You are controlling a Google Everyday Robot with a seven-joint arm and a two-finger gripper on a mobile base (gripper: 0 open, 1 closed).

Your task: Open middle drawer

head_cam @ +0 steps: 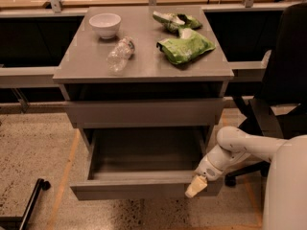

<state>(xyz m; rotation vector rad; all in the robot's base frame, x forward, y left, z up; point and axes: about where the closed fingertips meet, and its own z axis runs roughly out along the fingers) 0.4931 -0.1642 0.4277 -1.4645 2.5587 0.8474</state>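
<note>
The middle drawer [144, 190] is pulled out from the grey cabinet, below a shut upper drawer front [144, 112]. Its grey inside [144, 152] shows and holds nothing. My gripper [195, 188], white with a cream tip, is at the right end of the open drawer's front panel, touching or just over its top edge. My white arm [240, 147] reaches in from the lower right. Any drawer below the open one is hidden.
On the cabinet top [86, 61] are a white bowl [105, 24], a clear plastic bottle [120, 54] lying down and two green snack bags [184, 47]. A black office chair [283, 90] stands to the right. A black bar [29, 202] lies on the floor at the lower left.
</note>
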